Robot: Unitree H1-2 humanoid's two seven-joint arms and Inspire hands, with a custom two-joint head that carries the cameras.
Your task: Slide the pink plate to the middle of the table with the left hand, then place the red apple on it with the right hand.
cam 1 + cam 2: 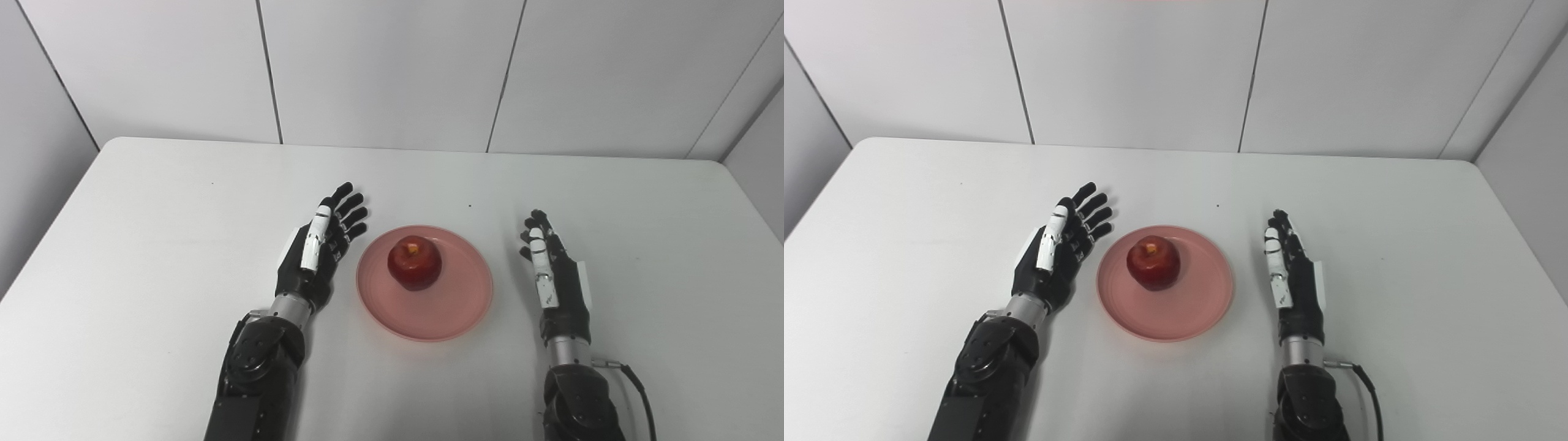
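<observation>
The pink plate (453, 309) lies flat near the middle of the white table, between my two hands. A red apple (414, 263) stands on it, stem end up, a little behind the plate's centre. My left hand (318, 248) rests just left of the plate with its fingers stretched apart, open and holding nothing, a small gap from the rim. On the other side, my right hand (551, 269) is open too, fingers straight and pointing away from me, clear of the plate by a short distance.
The white table (153, 208) ends at a grey panelled wall behind. A thin black cable (640, 392) trails from my right forearm near the front edge. A tiny dark speck (470, 206) lies behind the plate.
</observation>
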